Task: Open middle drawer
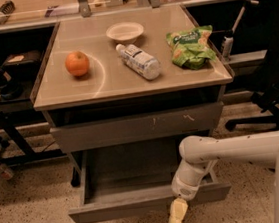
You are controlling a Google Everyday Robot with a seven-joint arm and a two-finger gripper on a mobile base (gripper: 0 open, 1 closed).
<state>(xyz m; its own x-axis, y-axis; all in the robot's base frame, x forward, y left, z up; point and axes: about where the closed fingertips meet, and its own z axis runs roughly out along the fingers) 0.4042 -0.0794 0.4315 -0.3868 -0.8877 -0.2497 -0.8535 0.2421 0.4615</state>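
The middle drawer is the low, wide grey one with a plain front. It stands pulled out toward me, and its bare grey inside shows. My gripper hangs from the white arm that comes in from the right. It points down just in front of the drawer's front edge, right of centre, close against the top of the front. Above the drawer sits the taller grey front with white scratch marks, closed.
On the cabinet top lie an orange, a plastic bottle on its side, a white bowl and a green snack bag. An office chair base stands at the right and a black table frame at the left.
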